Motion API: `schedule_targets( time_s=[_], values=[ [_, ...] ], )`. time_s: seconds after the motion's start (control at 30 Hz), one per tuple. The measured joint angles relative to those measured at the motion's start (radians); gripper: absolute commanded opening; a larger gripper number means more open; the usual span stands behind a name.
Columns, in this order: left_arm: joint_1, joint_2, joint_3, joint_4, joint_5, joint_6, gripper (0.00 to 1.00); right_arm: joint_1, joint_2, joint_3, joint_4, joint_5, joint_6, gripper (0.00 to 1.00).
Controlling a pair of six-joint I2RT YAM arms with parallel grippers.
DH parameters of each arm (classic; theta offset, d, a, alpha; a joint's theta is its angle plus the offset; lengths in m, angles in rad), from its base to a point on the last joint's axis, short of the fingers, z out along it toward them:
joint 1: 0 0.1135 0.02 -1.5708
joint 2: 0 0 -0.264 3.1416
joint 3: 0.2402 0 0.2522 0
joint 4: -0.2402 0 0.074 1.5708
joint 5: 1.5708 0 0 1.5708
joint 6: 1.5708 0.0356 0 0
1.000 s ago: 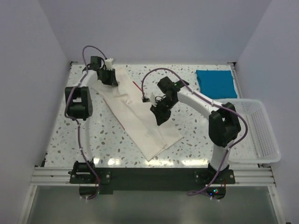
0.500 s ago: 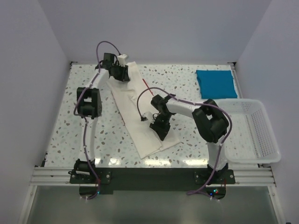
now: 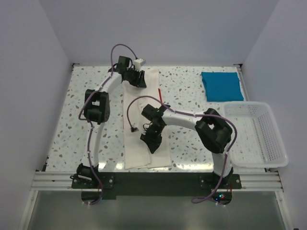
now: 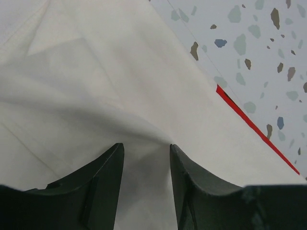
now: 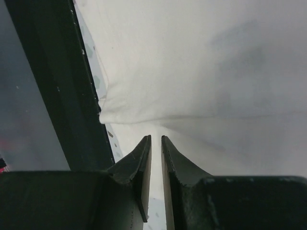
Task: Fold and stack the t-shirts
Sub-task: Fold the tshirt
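Note:
The cream-white t-shirt (image 3: pixel 144 96) lies as a long narrow strip running from the far middle of the table to its front edge. My left gripper (image 3: pixel 139 80) is at its far end, partly open over a bunched ridge of the cloth (image 4: pixel 120 86); in the left wrist view (image 4: pixel 146 146) a thin red edge (image 4: pixel 249 125) shows at the cloth's border. My right gripper (image 3: pixel 151 143) is near the shirt's front end, jaws almost closed on the cloth (image 5: pixel 201 57), as the right wrist view (image 5: pixel 156 138) shows. The teal-blue t-shirt (image 3: pixel 221 86) lies folded at the far right.
A white lattice basket (image 3: pixel 261 136) hangs over the table's right edge. The black front rail (image 5: pixel 43 96) is right beside the shirt's front end. A purple cable (image 3: pixel 130 112) loops above the shirt by my right arm.
Both grippers have swung the cream-white shirt round from a diagonal to a strip running front to back; the left gripper moved right along the far edge, the right gripper moved left and nearer.

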Motion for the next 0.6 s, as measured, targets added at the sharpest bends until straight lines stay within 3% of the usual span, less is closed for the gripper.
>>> schedule_targets(
  time_s=[0.13, 0.33, 0.47, 0.6],
  values=[
    [0.033, -0.122, -0.105, -0.002, 0.017, -0.019, 0.49, -0.075, -0.105, 0.013, 0.001, -0.038, 0.011, 0.18],
    [0.105, -0.432, -0.328, -0.019, 0.026, 0.014, 0.44, -0.269, -0.256, 0.042, 0.079, -0.004, 0.077, 0.11],
    [0.106, -0.576, -0.511, -0.019, 0.029, 0.034, 0.42, -0.349, -0.207, 0.076, 0.15, 0.072, 0.159, 0.09],
    [0.1, -0.589, -0.666, -0.029, 0.01, 0.04, 0.4, -0.391, -0.08, 0.156, 0.22, 0.137, 0.235, 0.11]
  ],
)
